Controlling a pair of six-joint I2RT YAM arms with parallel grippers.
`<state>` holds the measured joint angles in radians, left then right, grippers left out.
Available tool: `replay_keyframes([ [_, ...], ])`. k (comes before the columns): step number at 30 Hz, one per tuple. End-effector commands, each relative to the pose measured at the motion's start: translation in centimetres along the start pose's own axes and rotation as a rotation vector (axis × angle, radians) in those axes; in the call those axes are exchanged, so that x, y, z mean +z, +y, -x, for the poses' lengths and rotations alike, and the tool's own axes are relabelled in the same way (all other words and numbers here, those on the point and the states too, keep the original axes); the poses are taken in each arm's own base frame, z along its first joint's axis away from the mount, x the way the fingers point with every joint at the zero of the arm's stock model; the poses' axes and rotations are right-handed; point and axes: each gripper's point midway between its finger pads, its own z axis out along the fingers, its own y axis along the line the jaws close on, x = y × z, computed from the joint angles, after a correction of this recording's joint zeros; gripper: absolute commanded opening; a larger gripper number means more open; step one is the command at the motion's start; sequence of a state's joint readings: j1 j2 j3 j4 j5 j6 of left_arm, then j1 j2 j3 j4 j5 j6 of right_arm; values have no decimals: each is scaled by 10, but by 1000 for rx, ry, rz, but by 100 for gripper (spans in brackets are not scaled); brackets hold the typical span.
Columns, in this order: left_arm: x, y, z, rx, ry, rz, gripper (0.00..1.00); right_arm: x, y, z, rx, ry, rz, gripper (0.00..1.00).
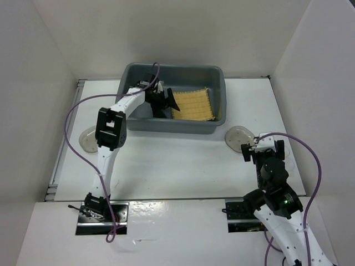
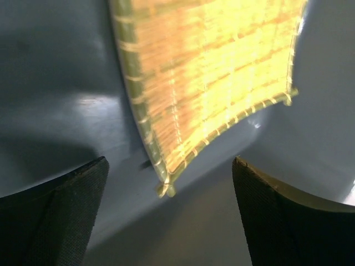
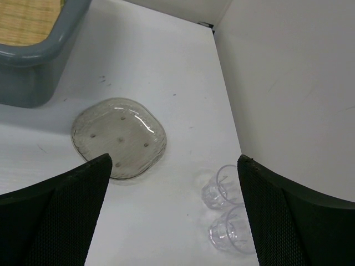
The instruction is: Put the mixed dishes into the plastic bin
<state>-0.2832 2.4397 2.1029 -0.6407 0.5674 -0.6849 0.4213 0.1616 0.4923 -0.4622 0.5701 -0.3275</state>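
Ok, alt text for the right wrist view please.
A clear saucer lies on the white table ahead of the open right gripper, with two tiny cups nearby. The grey bin, mat inside, shows top left.

The top edge of the left wrist view cuts off the mat point(image 2: 211, 72), and we see its weave only as a bright blur. In the right wrist view the bin point(image 3: 28, 77) runs out at the upper left. From above, the left arm point(image 1: 111, 127) covers one edge of a saucer point(image 1: 87, 139).

White arms point(image 1: 105, 163), seemingly purple cables point(image 1: 67, 128).
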Motion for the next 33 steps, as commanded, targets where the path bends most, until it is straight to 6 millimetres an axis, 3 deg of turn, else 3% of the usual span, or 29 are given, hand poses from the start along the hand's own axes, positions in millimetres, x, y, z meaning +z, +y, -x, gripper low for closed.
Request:
replay_keyframes([
  [1, -40, -19, 18, 91, -99, 91, 100, 7, -4, 5, 40, 6, -44, 98],
  [7, -106, -51, 30, 171, -223, 159, 100, 20, 11, -11, -75, 163, 22, 98],
  [8, -127, -77, 30, 215, -262, 128, 100, 22, 10, -12, -94, 199, 24, 98],
  [10, -144, -97, 15, 264, -270, 126, 100, 19, -1, 11, -128, 172, 20, 98],
  [11, -163, -126, 0, 342, -307, 114, 100, 18, -2, 19, -148, 167, 33, 98],
  [12, -169, -124, -4, 363, -348, 182, 100, 14, -6, 31, -167, 168, 54, 98],
  [13, -194, -140, -17, 394, -406, 180, 100, 14, 0, 33, -198, 186, 106, 98],
  [14, -196, -146, -31, 418, -414, 184, 100, 21, 5, 25, -219, 260, 120, 98],
  [15, -204, -155, -30, 415, -470, 139, 100, 24, 1, 32, -223, 278, 113, 98],
  [16, -205, -136, -62, 385, -426, 120, 100, 25, 9, 30, -227, 307, 168, 94],
  [17, -204, -131, -75, 319, -421, 66, 100, 31, 8, 31, -235, 347, 199, 90],
  [18, -206, -138, -82, 314, -442, -39, 100, 33, 13, 28, -242, 378, 256, 88],
  [19, -233, -140, -101, 302, -493, -96, 100, 33, 16, 19, -253, 437, 313, 87],
  [20, -212, -104, -121, 229, -444, -49, 100, 48, 8, 12, -210, 505, 318, 87],
  [21, -231, -103, -127, 241, -509, -56, 100, 56, 1, 7, -187, 547, 320, 87],
  [22, -234, -98, -132, 239, -519, -49, 100, 60, -3, -4, -163, 614, 347, 87],
  [23, -233, -88, -143, 243, -495, -17, 100, 76, -15, -20, -99, 695, 373, 99],
  [25, -244, -81, -146, 265, -511, 28, 100, 90, -22, -35, -25, 797, 405, 99],
  [26, -247, -73, -152, 268, -495, 70, 100, 96, -17, -47, 13, 841, 456, 99],
  [27, -250, -67, -152, 293, -494, 105, 100, 105, -16, -75, 62, 935, 500, 99],
  [33, -264, -30, -169, 315, -506, 229, 100, 129, 8, -115, 81, 979, 699, 99],
])
